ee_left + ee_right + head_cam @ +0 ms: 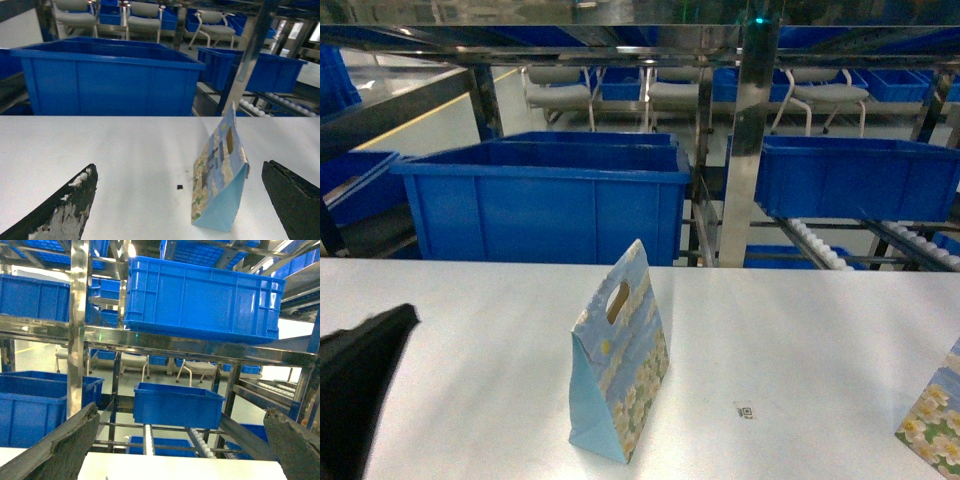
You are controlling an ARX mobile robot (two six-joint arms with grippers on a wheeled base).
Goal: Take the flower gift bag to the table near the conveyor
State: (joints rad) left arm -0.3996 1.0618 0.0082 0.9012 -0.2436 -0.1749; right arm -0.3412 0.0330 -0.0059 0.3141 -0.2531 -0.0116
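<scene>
Gripper first: on my left arm the gripper stands wide open and holds nothing, its two dark worn fingers spread low at either edge of the left wrist view. Between them, closer to the right-hand finger, stands the small paper gift bag printed with white and yellow flowers on sky blue, upright on the plain white counter and touching neither finger. In the head view that bag sits near the middle of the counter, slightly tilted, its cut-out handle at the top, and the left arm's dark bulk shows at the lower left edge, so the bag lies ahead and to the right of it. The bag's long axis runs top to bottom, with its narrow folded edge turned towards me.

On my right arm the gripper is likewise spread wide with nothing between its fingers, raised and facing the shiny steel-framed conveyor with lanes of small white rollers; no bag shows in its view. I judge the left arm the nearer one, needing a short shift right to centre the bag.
</scene>
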